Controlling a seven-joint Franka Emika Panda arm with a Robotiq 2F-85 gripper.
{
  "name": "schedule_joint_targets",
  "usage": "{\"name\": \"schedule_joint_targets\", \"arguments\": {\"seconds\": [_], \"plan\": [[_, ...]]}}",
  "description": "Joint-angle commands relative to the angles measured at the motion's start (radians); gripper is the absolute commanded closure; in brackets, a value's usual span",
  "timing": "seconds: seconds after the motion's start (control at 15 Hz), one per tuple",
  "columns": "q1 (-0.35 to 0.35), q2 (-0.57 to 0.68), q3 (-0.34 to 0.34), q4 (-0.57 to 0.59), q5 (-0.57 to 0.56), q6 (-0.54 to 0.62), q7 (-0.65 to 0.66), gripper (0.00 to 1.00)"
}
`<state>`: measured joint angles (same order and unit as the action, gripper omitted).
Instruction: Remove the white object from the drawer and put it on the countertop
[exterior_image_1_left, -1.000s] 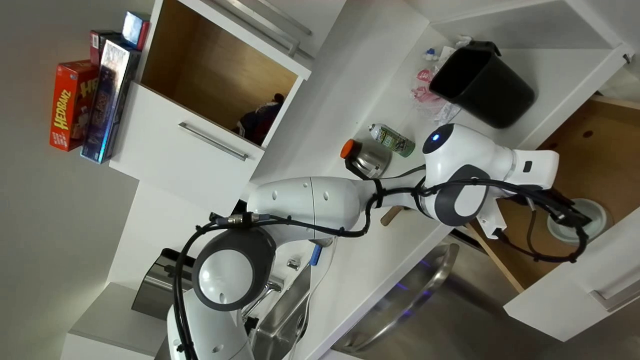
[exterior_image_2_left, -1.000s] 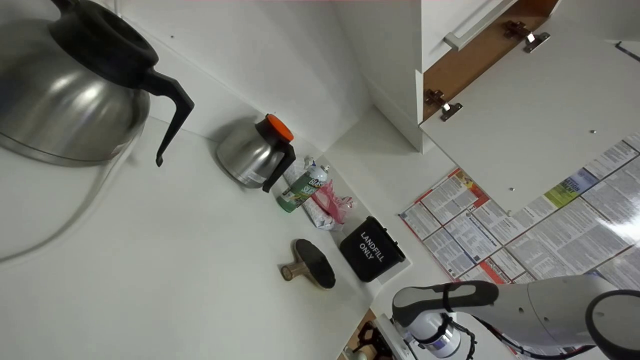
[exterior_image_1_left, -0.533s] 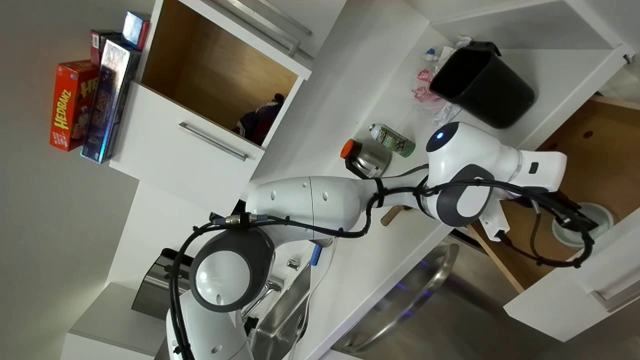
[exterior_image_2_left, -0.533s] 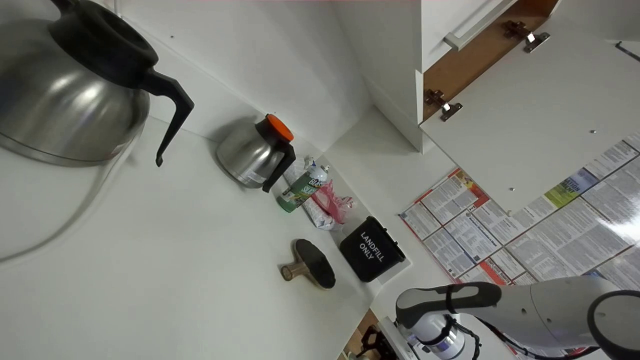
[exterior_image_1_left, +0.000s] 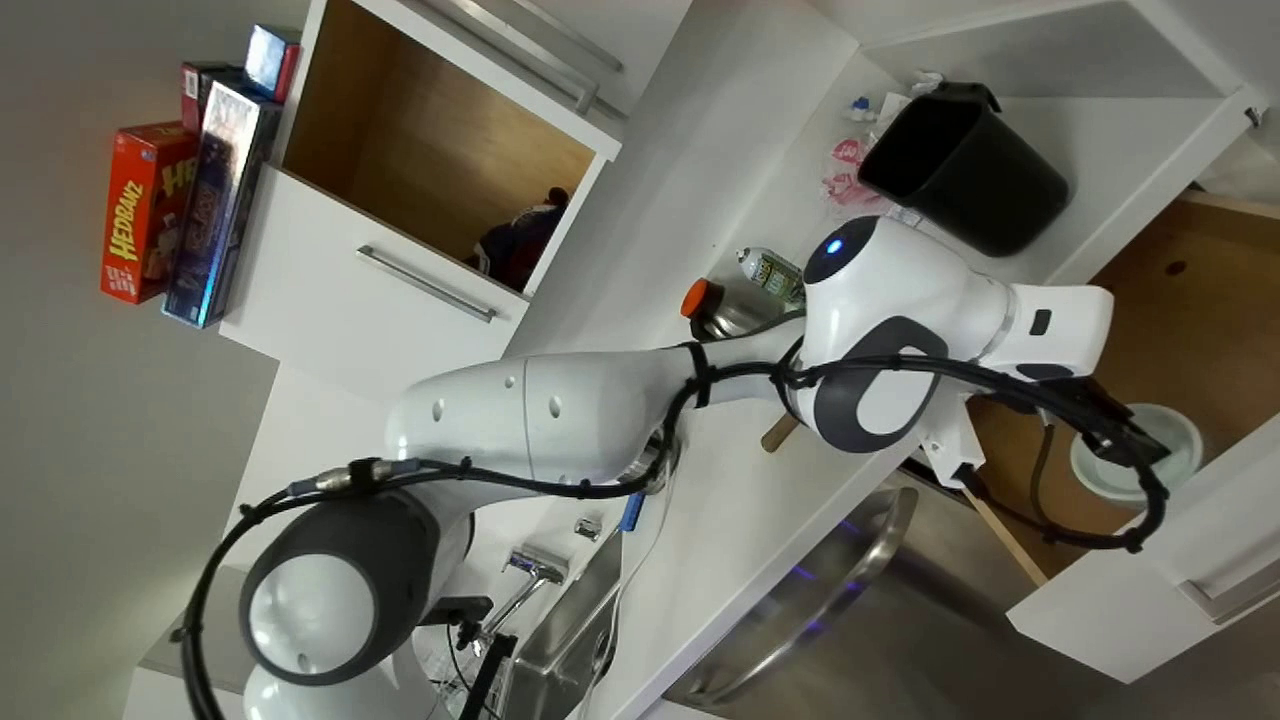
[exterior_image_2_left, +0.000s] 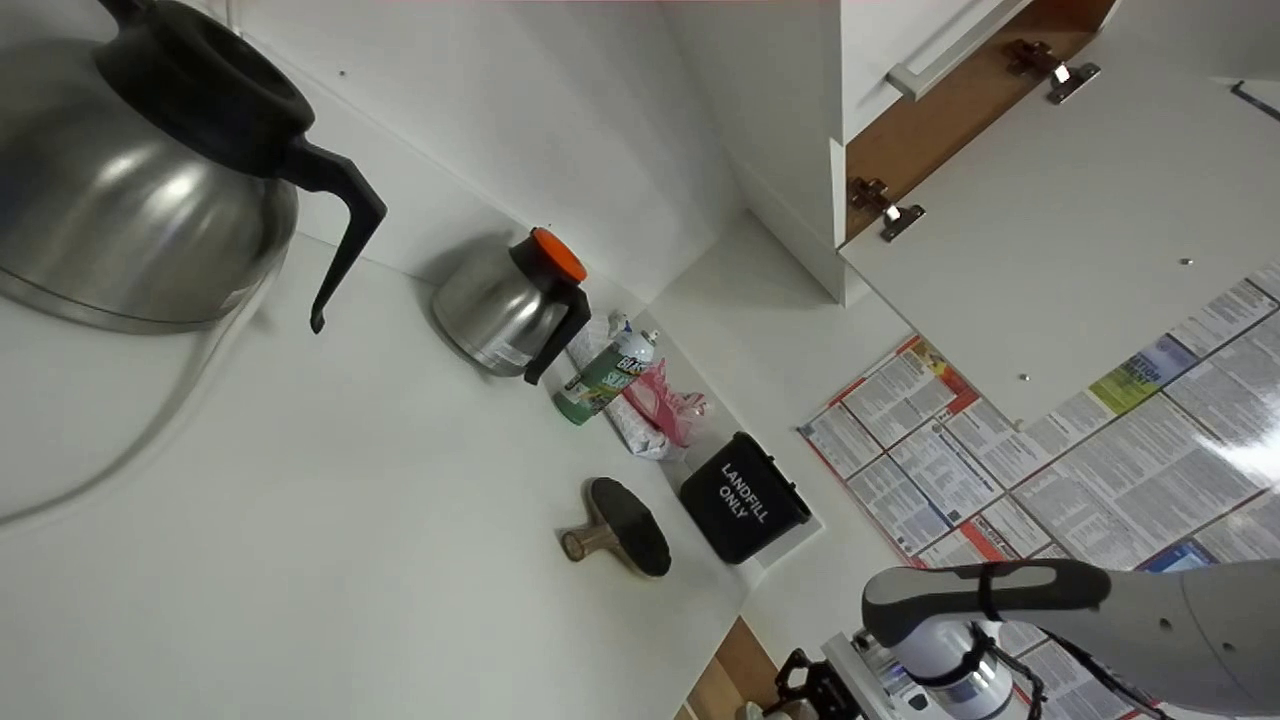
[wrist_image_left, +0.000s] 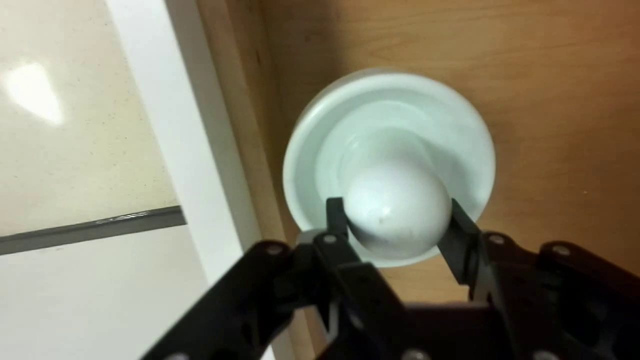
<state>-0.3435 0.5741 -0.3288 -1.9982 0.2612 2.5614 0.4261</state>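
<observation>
The white object (wrist_image_left: 392, 185) is a round dish-like disc with a rounded knob in the middle. My gripper (wrist_image_left: 397, 215) has a black finger against each side of the knob and is shut on it. In an exterior view the white object (exterior_image_1_left: 1183, 450) shows partly behind the gripper (exterior_image_1_left: 1150, 455), inside the open drawer (exterior_image_1_left: 1190, 330). The drawer's wooden bottom (wrist_image_left: 565, 130) is under the disc; I cannot tell how far above it the disc is. In an exterior view, the gripper (exterior_image_2_left: 785, 695) is cut off at the bottom edge. The white countertop (exterior_image_2_left: 350, 520) is beside the drawer (exterior_image_2_left: 745, 660).
On the countertop (exterior_image_1_left: 770, 510) stand a large steel jug (exterior_image_2_left: 150, 200), a smaller orange-lidded jug (exterior_image_2_left: 505, 310), a spray can (exterior_image_2_left: 605, 380), a black brush (exterior_image_2_left: 625, 525) and a black bin (exterior_image_2_left: 745, 500). The drawer's white front (exterior_image_1_left: 1150, 590) faces outward. A sink (exterior_image_1_left: 560, 620) is farther along.
The arm's elbow has swung clearly to the left in an exterior view. The gripper and the white object have risen together; the wrist stays over the drawer.
</observation>
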Motion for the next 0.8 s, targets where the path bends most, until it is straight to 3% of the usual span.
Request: {"name": "schedule_joint_targets", "arguments": {"seconds": [0.0,0.4,0.73], "plan": [[0.0,-0.203,-0.009,-0.153,-0.014,-0.039,-0.085,0.77],[0.079,-0.516,-0.045,-0.374,-0.211,-0.004,-0.084,0.77],[0.124,-0.749,0.06,-0.505,-0.435,-0.032,-0.04,0.77]]}}
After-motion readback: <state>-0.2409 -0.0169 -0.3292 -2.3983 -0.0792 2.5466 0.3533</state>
